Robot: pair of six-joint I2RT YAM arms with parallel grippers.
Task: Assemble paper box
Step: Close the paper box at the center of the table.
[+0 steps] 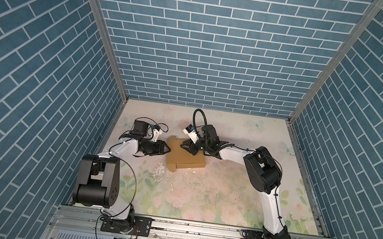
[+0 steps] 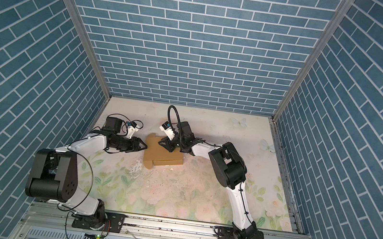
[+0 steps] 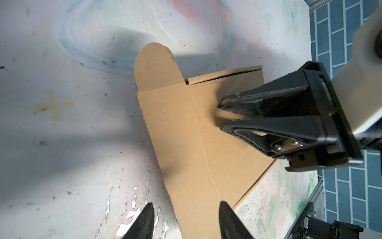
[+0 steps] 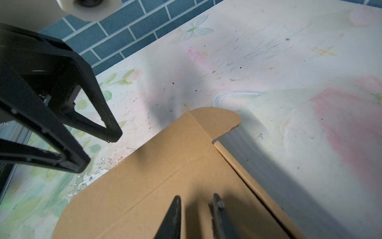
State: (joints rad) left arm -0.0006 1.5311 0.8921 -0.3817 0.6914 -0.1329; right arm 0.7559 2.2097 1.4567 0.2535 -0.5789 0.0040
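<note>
- Blue brick walls [image 1: 207,51] ring a floral counter [image 1: 226,192].
- The box [image 1: 180,157] lies part-folded, mid-counter toward the back.
- My right claw [image 3: 222,114] hangs over its top panel, slightly parted, gripping nothing.
- My left claw [image 4: 97,153] is open just beside its edge.

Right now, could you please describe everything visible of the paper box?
The paper box is plain tan cardboard, partly folded and lying on the floral table. Its rounded tabs stick out at both ends of one side. The right end effector hangs over its top panel, contact unclear; the left end effector is open beside its edge.
</note>
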